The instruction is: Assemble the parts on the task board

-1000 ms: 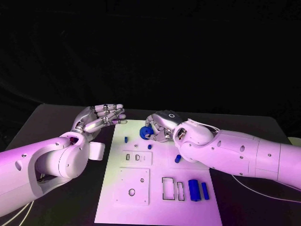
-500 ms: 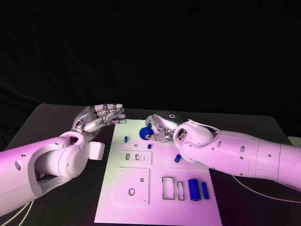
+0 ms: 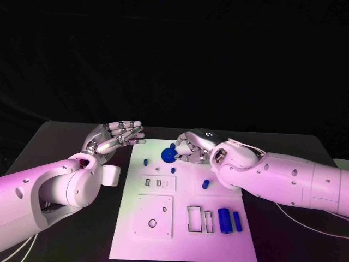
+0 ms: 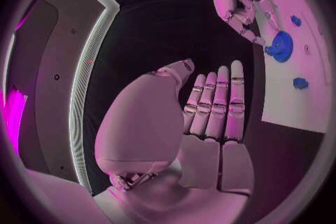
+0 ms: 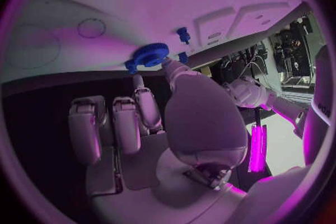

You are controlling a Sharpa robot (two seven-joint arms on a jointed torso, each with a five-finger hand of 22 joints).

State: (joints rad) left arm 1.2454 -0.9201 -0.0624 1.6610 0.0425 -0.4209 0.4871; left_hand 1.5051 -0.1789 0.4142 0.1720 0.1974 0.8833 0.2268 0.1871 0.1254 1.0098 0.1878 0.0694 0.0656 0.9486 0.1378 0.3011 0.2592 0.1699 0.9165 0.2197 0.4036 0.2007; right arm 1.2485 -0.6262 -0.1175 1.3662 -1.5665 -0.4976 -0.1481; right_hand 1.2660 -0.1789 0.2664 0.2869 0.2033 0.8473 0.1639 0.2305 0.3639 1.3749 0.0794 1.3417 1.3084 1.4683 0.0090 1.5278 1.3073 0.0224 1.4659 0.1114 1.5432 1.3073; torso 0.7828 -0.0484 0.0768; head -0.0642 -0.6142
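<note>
**Gear at the right hand, far end of board**

Near edge of the board [image 3: 182, 240]: two blue bars [image 3: 229, 220] beside rectangular slots. Mid-board: one small blue peg [image 3: 206, 184]. Far end: right hand [image 3: 192, 147] has its fingers at a blue gear [image 3: 168, 155] on the board. Left hand [image 3: 115, 136] beside the board's far left corner, fingers straight and together, holding nothing.

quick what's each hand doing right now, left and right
Left hand: open, holding nothing, beside the task board.
Right hand: fingers at the blue gear; whether it grips it cannot be told.

Seven blue parts [image 3: 224, 213] (one board [image 3: 222, 245])
</note>
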